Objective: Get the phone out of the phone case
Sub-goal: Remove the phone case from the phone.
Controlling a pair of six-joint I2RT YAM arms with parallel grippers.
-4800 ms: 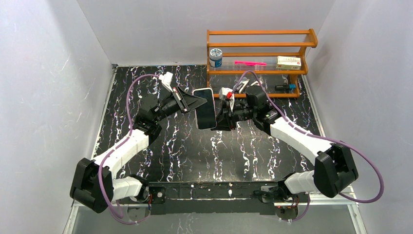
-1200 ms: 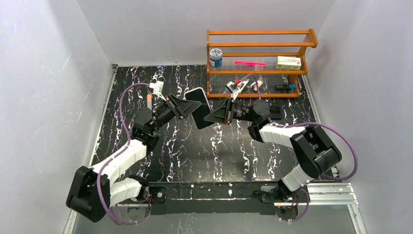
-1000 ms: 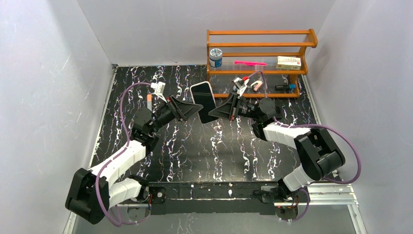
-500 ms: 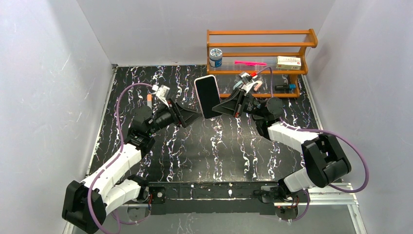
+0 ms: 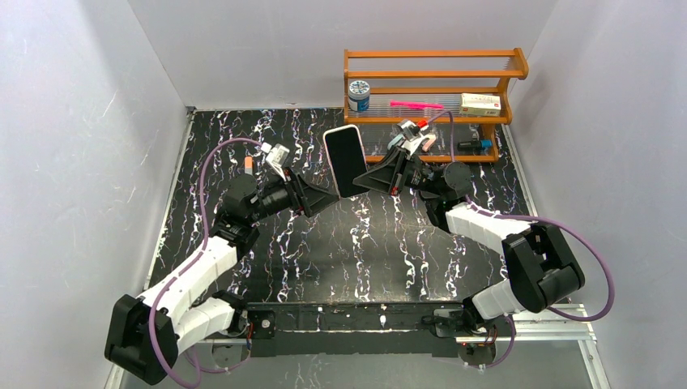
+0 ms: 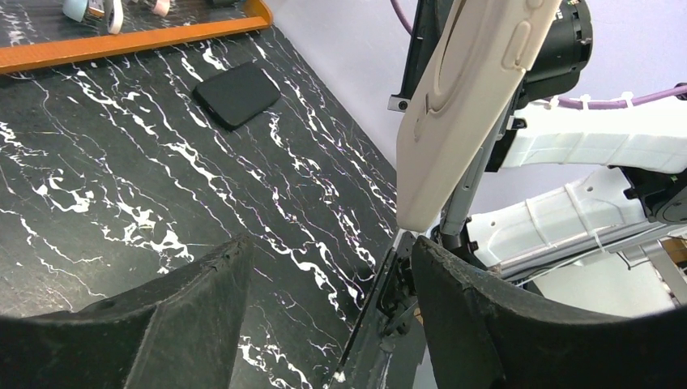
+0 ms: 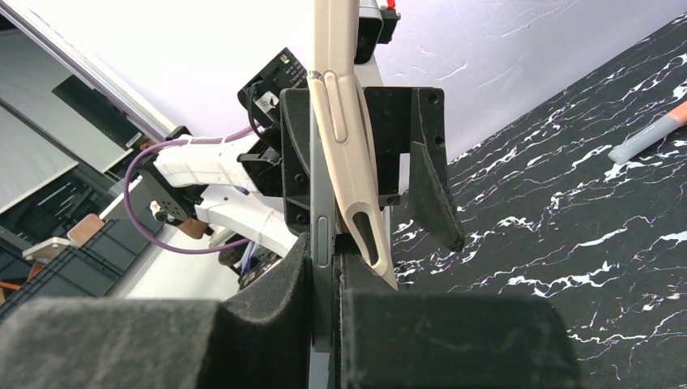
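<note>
The phone stands on edge above the table, dark screen toward the top camera, still partly wearing its cream phone case. My right gripper is shut on the phone's lower corner. In the right wrist view the grey phone edge is pinched between the pads, and the case corner is peeled away from it on the right. My left gripper is open just below and left of the phone and touches nothing. Its fingers frame bare table.
An orange wooden rack stands at the back right with a jar, a pink toothbrush and a small box. An orange-tipped marker lies on the black marble table. A flat black item lies near the rack.
My left gripper has let go of the phone, widened its jaws and drawn back toward the near left. The right gripper has carried the phone up and back, standing it more upright.
</note>
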